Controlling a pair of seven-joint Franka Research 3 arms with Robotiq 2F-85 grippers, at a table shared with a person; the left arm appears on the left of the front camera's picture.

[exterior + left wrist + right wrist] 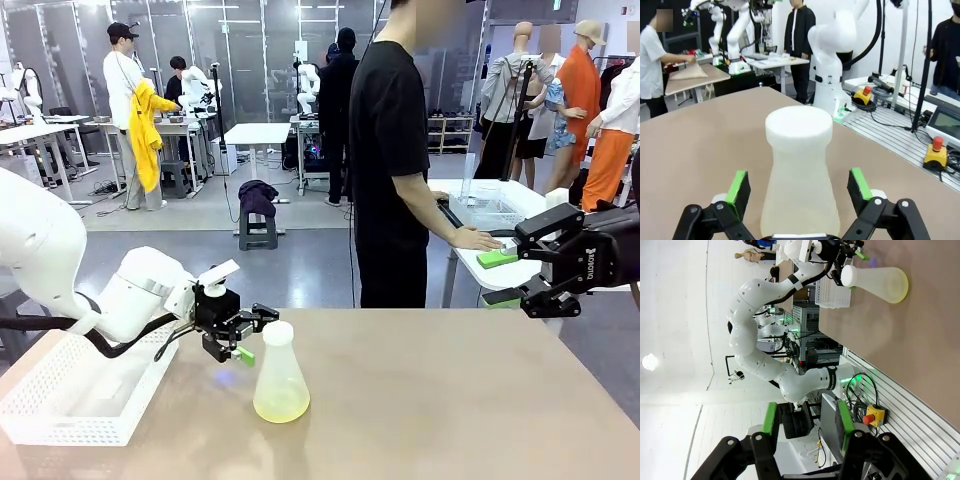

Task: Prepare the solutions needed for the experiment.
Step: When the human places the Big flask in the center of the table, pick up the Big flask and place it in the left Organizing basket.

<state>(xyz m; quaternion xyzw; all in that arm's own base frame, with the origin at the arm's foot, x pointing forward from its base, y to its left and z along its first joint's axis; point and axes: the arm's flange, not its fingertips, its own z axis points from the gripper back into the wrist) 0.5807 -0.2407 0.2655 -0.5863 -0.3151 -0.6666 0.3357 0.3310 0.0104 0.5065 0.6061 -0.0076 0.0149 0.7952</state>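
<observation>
The solutions (281, 404) are a small amount of pale yellow-green liquid lying in the wide base of a frosted conical flask (279, 372), which stands upright on the brown counter (430, 400), a little left of the middle and near the robot's edge. The flask carries a white round cap (798, 125) on its neck. The left hand (243, 338) is just beside the flask, at the height of its neck, on the side of the robot's left. In the left wrist view its two green pads (738, 186) stand wide apart, one at each side of the flask body, and they do not touch the flask. Behind this hand, at the left edge of the counter, lies a white perforated tray (75, 395). The right hand (497, 279) hangs in the air over the far right part of the counter, well apart from the flask. Its fingers are partly open, and nothing is between them in the right wrist view. At the far side a person in black clothes (390, 150) stands turned away, with one hand (478, 239) resting on a white table (500, 270) behind.
</observation>
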